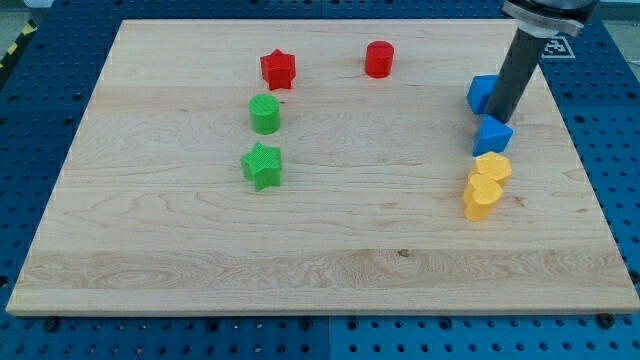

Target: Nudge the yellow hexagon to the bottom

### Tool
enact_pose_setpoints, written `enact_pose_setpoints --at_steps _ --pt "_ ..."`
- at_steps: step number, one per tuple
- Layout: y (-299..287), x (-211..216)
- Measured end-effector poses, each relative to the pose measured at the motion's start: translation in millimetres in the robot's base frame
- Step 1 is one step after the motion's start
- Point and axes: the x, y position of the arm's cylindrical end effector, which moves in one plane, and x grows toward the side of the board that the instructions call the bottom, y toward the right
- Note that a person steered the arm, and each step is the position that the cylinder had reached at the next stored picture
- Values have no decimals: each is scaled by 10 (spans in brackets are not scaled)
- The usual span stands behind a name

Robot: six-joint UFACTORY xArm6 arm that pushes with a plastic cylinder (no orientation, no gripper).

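Observation:
The yellow hexagon [493,166] lies at the view's right, just below a blue block [492,134] and touching a yellow heart-shaped block [481,196] below it. My tip [500,114] stands a little above the lower blue block, next to a second blue block [482,93] on its left. The rod comes down from the view's top right. The tip is above the yellow hexagon, with the lower blue block between them.
A red star [278,69] and a red cylinder [379,59] lie near the view's top. A green cylinder [265,114] and a green star [262,165] lie left of centre. The wooden board [320,270] sits on a blue perforated table.

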Motion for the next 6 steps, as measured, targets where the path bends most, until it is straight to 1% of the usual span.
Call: enact_pose_setpoints --at_steps 2,4,5,6 --pt "-536 2" --pt "-595 639" --pt "-593 654" --pt "-522 800"
